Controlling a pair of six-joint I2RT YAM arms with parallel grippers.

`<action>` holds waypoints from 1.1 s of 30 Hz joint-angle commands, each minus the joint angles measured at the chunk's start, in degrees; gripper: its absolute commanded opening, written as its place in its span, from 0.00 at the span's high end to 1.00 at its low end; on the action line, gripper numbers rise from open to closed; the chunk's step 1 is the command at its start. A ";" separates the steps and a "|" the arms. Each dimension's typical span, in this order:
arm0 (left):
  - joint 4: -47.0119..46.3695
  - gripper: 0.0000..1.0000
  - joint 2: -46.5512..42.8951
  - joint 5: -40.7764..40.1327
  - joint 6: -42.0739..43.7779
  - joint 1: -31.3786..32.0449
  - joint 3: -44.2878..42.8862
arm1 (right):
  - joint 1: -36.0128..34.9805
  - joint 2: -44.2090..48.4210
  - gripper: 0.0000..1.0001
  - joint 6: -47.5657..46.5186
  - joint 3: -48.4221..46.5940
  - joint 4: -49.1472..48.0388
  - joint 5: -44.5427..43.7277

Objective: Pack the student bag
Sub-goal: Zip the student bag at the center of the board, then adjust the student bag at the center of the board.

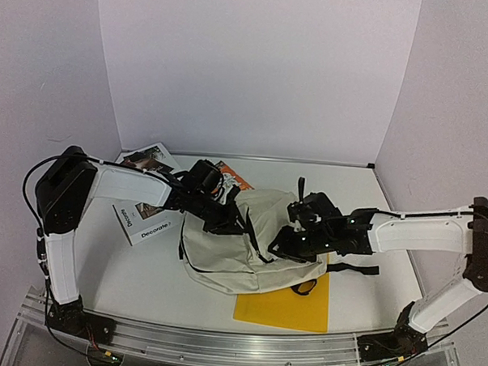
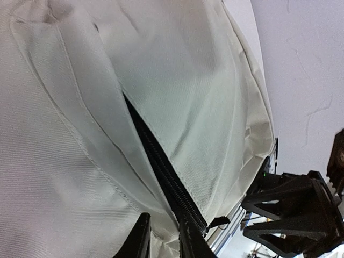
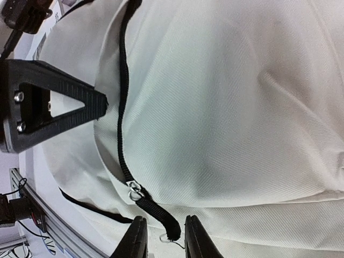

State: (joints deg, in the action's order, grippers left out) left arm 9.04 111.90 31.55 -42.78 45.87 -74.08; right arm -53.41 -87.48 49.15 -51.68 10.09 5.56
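Treating the student bag, lying mid-way along the table, as light, limp fabric that bunches: take the zipper pull, now loose between the right gripper's narrowly parted jaws; left gripper jaws narrow over fabric, grip unclear.

Bright, even light from above, soft shadows. The bag looks washed out; wrist views are slightly blurred.

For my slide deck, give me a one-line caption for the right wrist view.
Right gripper, fingers slightly apart around the black zipper pull of the cream student bag.
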 commanded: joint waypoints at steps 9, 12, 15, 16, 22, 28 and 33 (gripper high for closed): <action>10.82 0.35 -13.80 -15.87 9.54 -7.28 1.05 | 8.33 9.68 0.20 -1.25 -2.15 15.73 -10.13; 14.68 0.23 -15.50 -17.96 9.76 -11.89 2.95 | 11.41 11.91 0.08 -1.26 0.56 16.42 -10.25; 15.66 0.20 -16.71 -16.74 9.74 -15.43 5.76 | 12.11 12.40 0.03 -0.54 3.29 16.55 -10.66; 15.63 0.20 -16.71 -16.12 9.91 -15.94 6.21 | 12.33 12.11 0.03 -0.46 4.11 16.50 -10.53; 16.76 0.19 -12.78 -11.60 11.21 -16.88 5.88 | 12.35 10.06 0.29 -1.34 5.46 15.72 -10.89; 14.60 0.34 -9.40 -7.59 10.59 -17.07 4.87 | 12.36 7.97 0.41 -2.12 5.57 13.18 -10.01; 13.26 0.50 -8.03 -6.18 10.07 -17.04 5.05 | 12.35 6.19 0.68 -2.54 5.57 11.73 -10.24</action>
State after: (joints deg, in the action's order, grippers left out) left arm 24.91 103.04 23.00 -32.93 28.86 -67.46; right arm -41.17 -80.27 47.35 -46.22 23.59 -3.60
